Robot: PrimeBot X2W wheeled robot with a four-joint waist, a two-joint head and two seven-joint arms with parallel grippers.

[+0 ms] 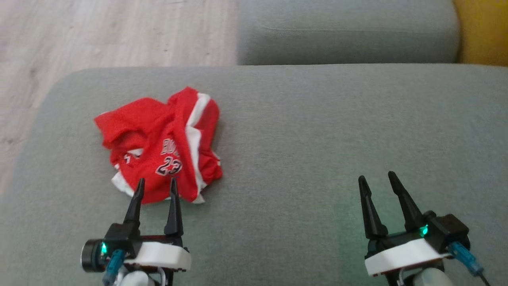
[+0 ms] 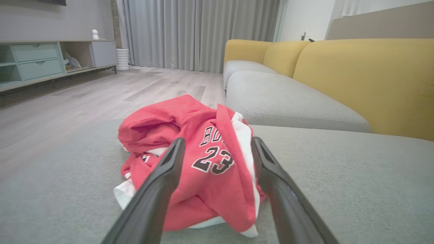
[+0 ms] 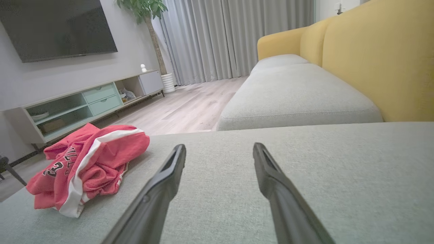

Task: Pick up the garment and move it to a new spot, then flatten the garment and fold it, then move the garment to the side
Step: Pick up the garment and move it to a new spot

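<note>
Crumpled red basketball jersey (image 1: 158, 147) lies on the left part of the grey sofa cushion (image 1: 317, 139). Left claw (image 1: 156, 182) is spread wide and empty, tips at the jersey's near edge. Right claw (image 1: 376, 176) is also wide and empty, well apart.

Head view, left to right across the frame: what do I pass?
Red number 23 jersey → right gripper, open → yellow sofa back at the far right corner. The left gripper, open, overlaps the jersey, so it is left out.
</note>
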